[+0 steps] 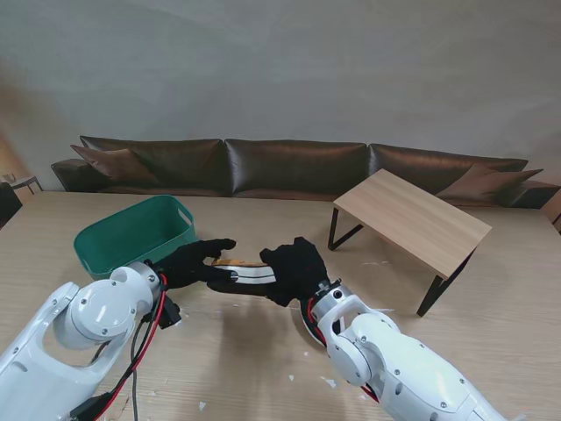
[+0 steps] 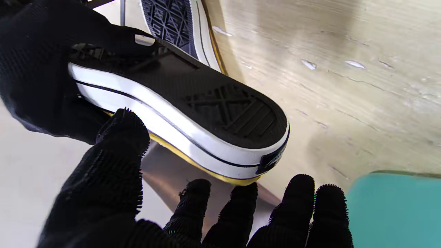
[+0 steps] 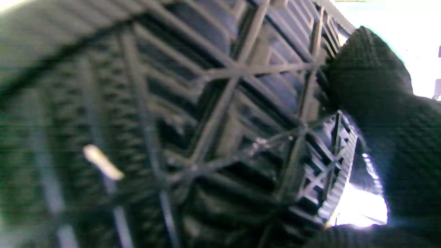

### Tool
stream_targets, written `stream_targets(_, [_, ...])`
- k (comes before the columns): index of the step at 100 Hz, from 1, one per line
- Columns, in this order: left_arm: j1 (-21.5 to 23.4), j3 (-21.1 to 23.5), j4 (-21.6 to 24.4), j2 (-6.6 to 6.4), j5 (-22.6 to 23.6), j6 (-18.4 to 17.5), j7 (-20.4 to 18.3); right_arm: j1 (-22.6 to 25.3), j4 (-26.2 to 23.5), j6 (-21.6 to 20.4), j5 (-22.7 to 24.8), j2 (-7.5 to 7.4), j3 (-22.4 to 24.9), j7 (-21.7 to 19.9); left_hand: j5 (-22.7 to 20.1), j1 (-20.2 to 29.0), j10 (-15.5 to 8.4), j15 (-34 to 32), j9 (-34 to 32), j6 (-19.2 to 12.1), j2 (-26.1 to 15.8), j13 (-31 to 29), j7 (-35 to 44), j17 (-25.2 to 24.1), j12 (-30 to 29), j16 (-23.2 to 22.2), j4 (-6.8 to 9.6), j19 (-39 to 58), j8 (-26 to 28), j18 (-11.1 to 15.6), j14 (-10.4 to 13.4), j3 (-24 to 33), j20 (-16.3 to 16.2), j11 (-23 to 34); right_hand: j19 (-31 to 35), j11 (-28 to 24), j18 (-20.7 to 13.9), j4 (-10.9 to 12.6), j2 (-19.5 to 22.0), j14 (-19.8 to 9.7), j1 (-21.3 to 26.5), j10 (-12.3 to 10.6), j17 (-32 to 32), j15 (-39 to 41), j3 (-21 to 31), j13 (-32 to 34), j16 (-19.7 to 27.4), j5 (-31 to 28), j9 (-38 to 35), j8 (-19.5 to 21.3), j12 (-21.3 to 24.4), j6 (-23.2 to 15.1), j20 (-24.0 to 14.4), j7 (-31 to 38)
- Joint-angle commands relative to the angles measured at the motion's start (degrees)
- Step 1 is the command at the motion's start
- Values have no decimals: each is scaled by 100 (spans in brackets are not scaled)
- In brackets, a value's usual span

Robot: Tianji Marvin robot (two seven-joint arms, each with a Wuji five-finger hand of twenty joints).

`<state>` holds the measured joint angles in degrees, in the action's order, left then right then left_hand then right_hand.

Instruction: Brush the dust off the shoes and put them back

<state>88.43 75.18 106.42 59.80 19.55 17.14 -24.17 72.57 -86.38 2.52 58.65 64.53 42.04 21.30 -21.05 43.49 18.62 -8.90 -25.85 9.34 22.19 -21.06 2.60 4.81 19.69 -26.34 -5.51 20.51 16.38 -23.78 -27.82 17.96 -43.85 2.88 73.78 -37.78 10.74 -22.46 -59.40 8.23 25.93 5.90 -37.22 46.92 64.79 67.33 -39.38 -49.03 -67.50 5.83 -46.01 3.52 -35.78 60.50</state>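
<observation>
A yellow shoe with a white sidewall and black tread is held off the table between my two black-gloved hands. My right hand is shut on its front half; in the right wrist view the tread fills the picture, with a fingertip pressed on it. My left hand is at the heel, thumb against the white band and the other fingers spread apart beside the heel, not closed on it. A second shoe lies sole-up on the table beyond. No brush is in view.
A green basket stands on the table just left of my left hand. A small wooden side table on black legs stands at the right. White scraps lie on the tabletop nearer to me. A brown sofa runs along the wall.
</observation>
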Motion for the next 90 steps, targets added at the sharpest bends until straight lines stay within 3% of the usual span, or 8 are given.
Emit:
stream_targets(1, [-59, -59, -142, -14, 34, -12, -153, 19, -86, -78, 36, 29, 41, 66, 369, -148, 264, 112, 176, -34, -184, 179, -159, 1, -104, 84, 199, -269, -95, 75, 75, -193, -62, 19, -58, -492, -238, 507, 508, -733, 1447, -279, -1192, 1934, 1601, 793, -603, -317, -306, 192, -354, -1226, -191, 1804])
stream_targets(21, [-229, -102, -357, -47, 31, 8, -319, 64, -42, -372, 30, 33, 127, 291, 716, -310, 171, 150, 494, -426, -104, 327, -287, -36, -131, 137, 191, -430, -227, 88, 123, -309, -134, -17, -76, -516, -254, 509, 474, -723, 1456, -290, -1177, 1921, 1628, 792, -601, -324, -305, 192, -320, -1242, -202, 1814])
stream_targets(33, [-352, -72, -495, -80, -121, -114, -521, 82, -36, -583, 69, 16, 168, 372, 571, -303, 123, 127, 438, -532, 45, 324, -214, -42, -104, 146, 174, -483, -247, 139, 210, -337, -163, 37, -89, -526, -270, 506, 463, -728, 1450, -302, -1168, 1911, 1638, 792, -598, -333, -302, 195, -306, -1259, -204, 1822])
stream_targets(43, [-494, -59, -573, -161, -446, -87, -982, 83, -14, -681, 96, 14, 171, 468, 110, -292, 36, 62, 189, -631, 179, 241, 46, -37, -25, 125, 159, -491, -145, 207, 244, -344, -211, 135, -104, -533, -288, 505, 454, -730, 1455, -312, -1158, 1897, 1647, 789, -594, -320, -289, 200, -297, -1285, -204, 1828])
stream_targets(58, [-705, -165, -729, -248, -768, -118, -1454, 37, 66, -723, 101, 43, 110, 663, -590, -305, 25, -353, -387, -614, 356, -209, 437, 287, 360, -245, 131, -231, 163, 190, 229, -167, -689, 298, -149, -542, -326, 503, 457, -731, 1463, -321, -1116, 1836, 1651, 785, -569, -292, -258, 214, -282, -1307, -194, 1844])
stream_targets(76, [-844, -328, -859, -265, -1096, -81, -1624, -25, 178, -765, 85, 88, 17, 916, -1420, -428, -72, -1093, -1101, -288, 684, -790, 904, 750, 914, -953, 40, 144, 835, 188, 206, 719, -1650, 519, -189, -571, -353, 502, 477, -735, 1469, -327, -1088, 1780, 1638, 792, -546, -260, -214, 233, -270, -1315, -181, 1862])
stream_targets(86, [-919, -443, -967, -243, -1358, -58, -1632, -50, 233, -806, 41, 121, -31, 1029, -1741, -317, -159, -1658, -1473, -193, 800, -1038, 1196, 748, 1160, -1285, 32, 873, 1211, 242, 207, 977, -2124, 654, -198, -582, -367, 504, 475, -737, 1477, -336, -1081, 1762, 1636, 788, -539, -249, -207, 242, -250, -1314, -178, 1871])
stream_targets(90, [-958, -498, -1012, -232, -1481, -38, -1639, -60, 258, -838, 26, 132, -51, 1080, -1830, -247, -171, -1857, -1577, -153, 854, -1089, 1298, 546, 1241, -1383, 22, 1601, 1422, 305, 233, 1106, -2020, 678, -203, -583, -371, 505, 468, -738, 1482, -330, -1075, 1753, 1639, 788, -535, -251, -200, 245, -241, -1314, -175, 1874])
